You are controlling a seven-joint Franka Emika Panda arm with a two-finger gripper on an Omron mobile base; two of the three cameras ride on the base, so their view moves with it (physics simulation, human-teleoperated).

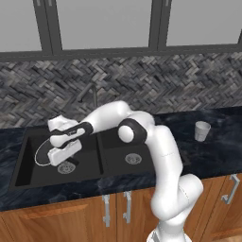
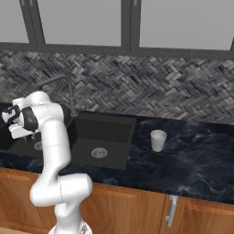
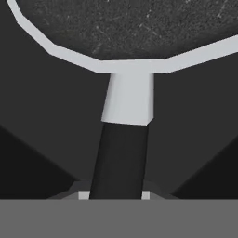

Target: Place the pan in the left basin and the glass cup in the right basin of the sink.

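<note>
The pan (image 1: 41,154) hangs tilted inside the left basin (image 1: 28,172) of the sink, its thin pale rim showing left of my hand. My gripper (image 1: 49,159) is shut on the pan's black handle (image 3: 121,158), which runs up between my fingertips (image 3: 145,195) to the dark pan (image 3: 130,28). I cannot tell whether the pan touches the basin floor. The right basin (image 1: 118,165) holds nothing but its silver drain. The glass cup (image 1: 202,131) stands upright on the counter right of the sink, far from my gripper (image 2: 13,125). The glass cup (image 2: 158,140) sits right of the right basin (image 2: 103,135).
A dark slim faucet (image 1: 94,96) rises behind the divider, close above my forearm. The dark marbled counter (image 1: 217,151) surrounds the sink, with a herringbone backsplash behind. Wooden cabinet doors with silver handles (image 1: 106,210) sit below the counter edge.
</note>
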